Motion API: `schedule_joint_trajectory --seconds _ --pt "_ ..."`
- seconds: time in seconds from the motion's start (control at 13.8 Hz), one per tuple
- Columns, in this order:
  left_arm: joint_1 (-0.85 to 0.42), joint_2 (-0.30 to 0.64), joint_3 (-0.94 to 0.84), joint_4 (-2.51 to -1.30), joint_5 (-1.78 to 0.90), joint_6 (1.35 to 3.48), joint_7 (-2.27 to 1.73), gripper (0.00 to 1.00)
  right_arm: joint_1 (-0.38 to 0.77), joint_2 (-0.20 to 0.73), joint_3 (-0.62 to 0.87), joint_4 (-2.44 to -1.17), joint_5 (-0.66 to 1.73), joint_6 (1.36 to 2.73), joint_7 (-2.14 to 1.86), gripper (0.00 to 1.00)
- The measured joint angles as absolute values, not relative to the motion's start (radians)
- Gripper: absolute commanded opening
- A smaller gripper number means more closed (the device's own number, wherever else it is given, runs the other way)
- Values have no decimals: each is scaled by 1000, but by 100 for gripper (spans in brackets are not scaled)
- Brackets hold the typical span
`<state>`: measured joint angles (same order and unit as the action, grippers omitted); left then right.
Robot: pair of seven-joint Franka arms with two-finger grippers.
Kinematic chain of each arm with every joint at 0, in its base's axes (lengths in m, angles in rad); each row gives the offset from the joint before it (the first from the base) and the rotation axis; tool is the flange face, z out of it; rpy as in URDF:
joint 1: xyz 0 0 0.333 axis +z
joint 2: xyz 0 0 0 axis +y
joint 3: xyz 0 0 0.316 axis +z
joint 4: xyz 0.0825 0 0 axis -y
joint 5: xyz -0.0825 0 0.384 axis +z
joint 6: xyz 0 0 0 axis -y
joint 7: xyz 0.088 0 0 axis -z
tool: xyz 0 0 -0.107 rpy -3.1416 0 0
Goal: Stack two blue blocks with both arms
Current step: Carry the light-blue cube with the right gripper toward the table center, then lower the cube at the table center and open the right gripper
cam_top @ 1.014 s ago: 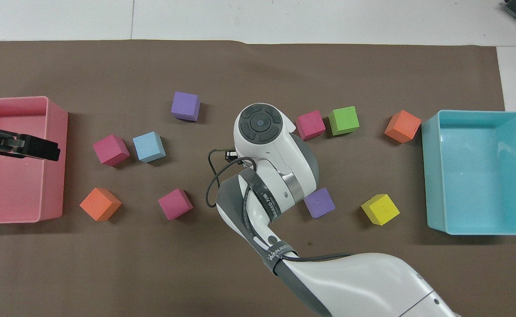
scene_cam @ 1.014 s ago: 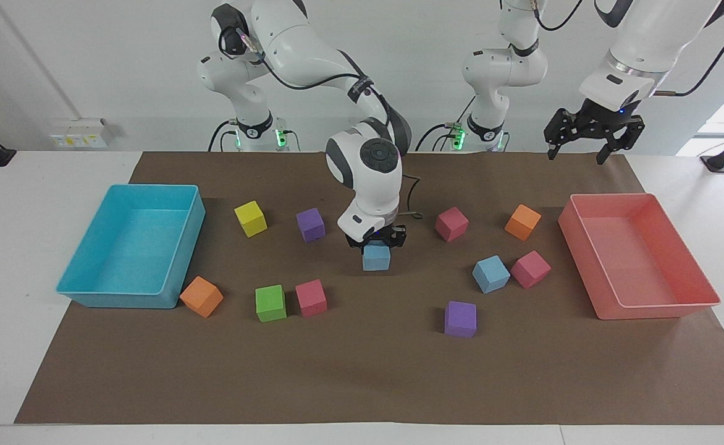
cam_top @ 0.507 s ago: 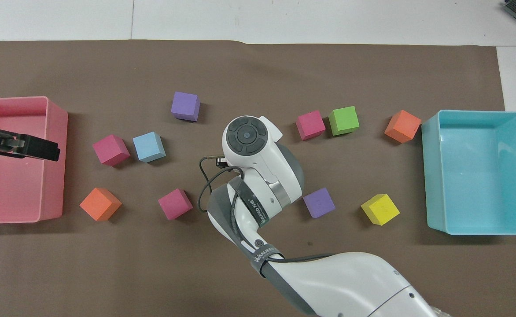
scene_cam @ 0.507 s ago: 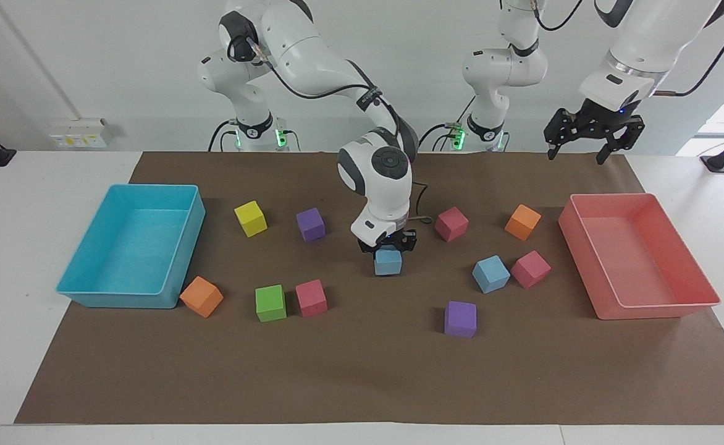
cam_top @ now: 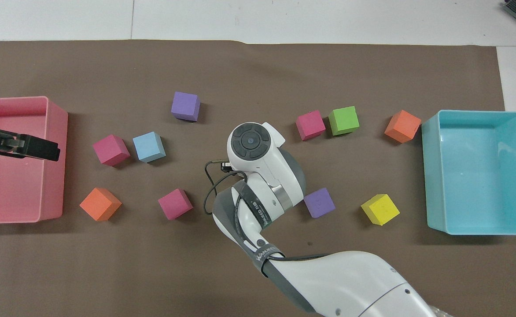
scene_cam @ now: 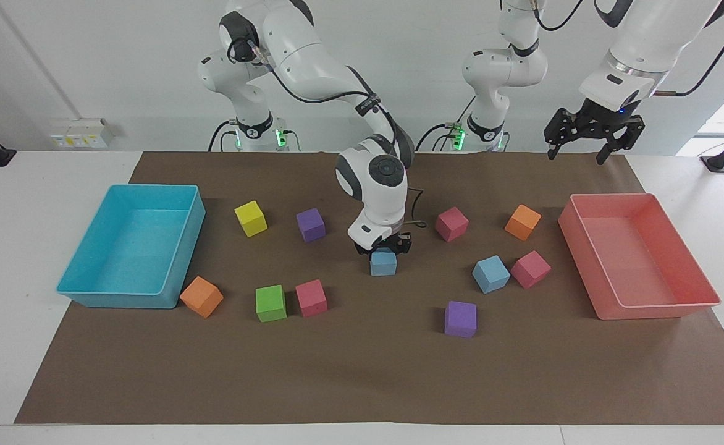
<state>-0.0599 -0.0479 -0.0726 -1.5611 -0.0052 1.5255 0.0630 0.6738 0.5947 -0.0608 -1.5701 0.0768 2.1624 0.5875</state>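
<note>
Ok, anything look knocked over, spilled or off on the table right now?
Nothing stands out. The right gripper is on one blue block mid-table; the other blue block sits flat beside a pink cube. The left gripper waits above the pink tray.

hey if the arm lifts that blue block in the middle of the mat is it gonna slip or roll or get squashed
Probably none of those. The blue block is a flat-faced cube, so it should sit still, not roll. Its matte, foam-like surface suggests it is light and grippy, though it may dent under a hard squeeze. The right hand is down on its top; the left hand waits above the pink tray.
</note>
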Motion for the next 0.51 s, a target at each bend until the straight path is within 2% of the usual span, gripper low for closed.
schedule_joint_trajectory --seconds 0.07,0.14,0.51 --pt "-60 -48 -73 -1561 -5 1526 63 100 674 595 -61 -1570 77 2162 588 57" --pt "-60 -48 -73 -1561 -5 1526 63 100 674 595 -61 -1570 78 2162 588 100" --pt "-60 -48 -73 -1561 -5 1526 63 100 674 575 -61 -1571 78 2156 588 100"
